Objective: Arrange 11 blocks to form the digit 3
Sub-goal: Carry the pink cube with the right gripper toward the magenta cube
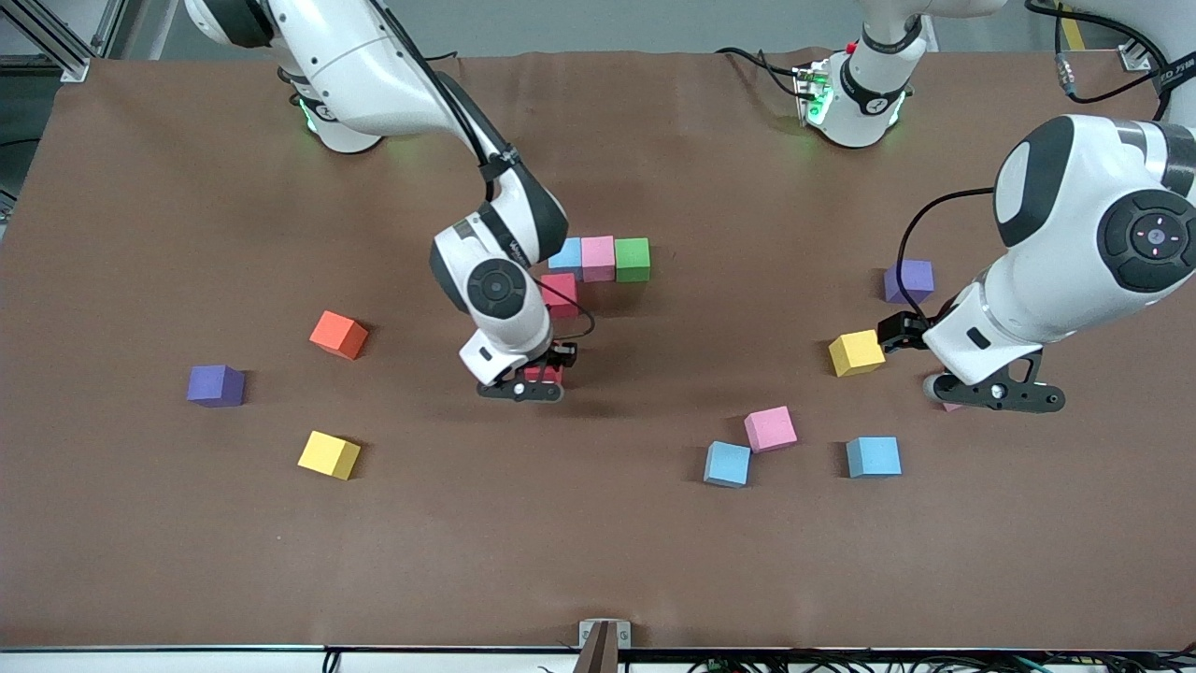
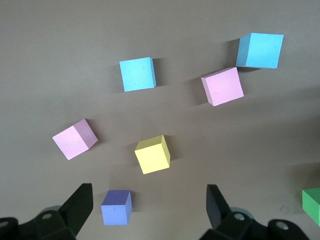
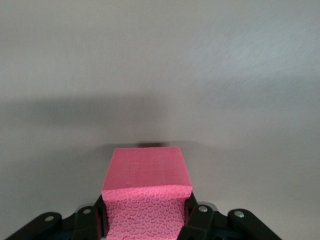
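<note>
Red matte foam cube [image 3: 146, 200] clamped in right end effector [image 1: 534, 383].

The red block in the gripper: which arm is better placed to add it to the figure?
Right. The right gripper already holds the red block, close to the started figure. The left gripper is open over loose blocks.

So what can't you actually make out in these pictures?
- Front view: the right hand covers most of the red foam cube it grips; whether it touches the table is unclear.
- Front view: the open left hand hides nearly all of a pink foam cube below it.
- Left wrist view: the green foam cube is cut off by the edge.
</note>
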You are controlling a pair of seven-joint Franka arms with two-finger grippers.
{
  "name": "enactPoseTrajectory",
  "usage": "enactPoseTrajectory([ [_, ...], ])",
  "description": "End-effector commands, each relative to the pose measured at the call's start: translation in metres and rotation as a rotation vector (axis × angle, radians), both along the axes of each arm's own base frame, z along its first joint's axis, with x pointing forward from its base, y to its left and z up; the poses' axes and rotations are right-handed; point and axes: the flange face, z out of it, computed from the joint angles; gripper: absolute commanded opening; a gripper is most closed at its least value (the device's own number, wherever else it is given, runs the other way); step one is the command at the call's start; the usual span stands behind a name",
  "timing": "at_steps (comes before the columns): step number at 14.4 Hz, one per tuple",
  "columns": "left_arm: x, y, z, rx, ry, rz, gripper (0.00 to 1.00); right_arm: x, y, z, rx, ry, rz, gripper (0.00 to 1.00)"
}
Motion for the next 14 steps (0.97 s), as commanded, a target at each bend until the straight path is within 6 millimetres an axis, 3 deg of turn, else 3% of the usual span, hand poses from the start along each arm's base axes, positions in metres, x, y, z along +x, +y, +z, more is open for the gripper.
enactPoseTrajectory([
  [1,-0.006,0.004,0.005,0.001,0.002,-0.009,1.0,-0.002,-0.001,0.0,-0.014,0.064,0.03,0.38],
  [7,-0.006,0.004,0.005,0.001,0.002,-0.009,1.0,-0.017,0.013,-0.006,0.047,0.125,-0.021,0.38],
  [14,-0.006,0.004,0.006,0.002,0.003,-0.009,1.0,-0.025,0.004,-0.021,0.018,0.151,-0.023,0.38],
])
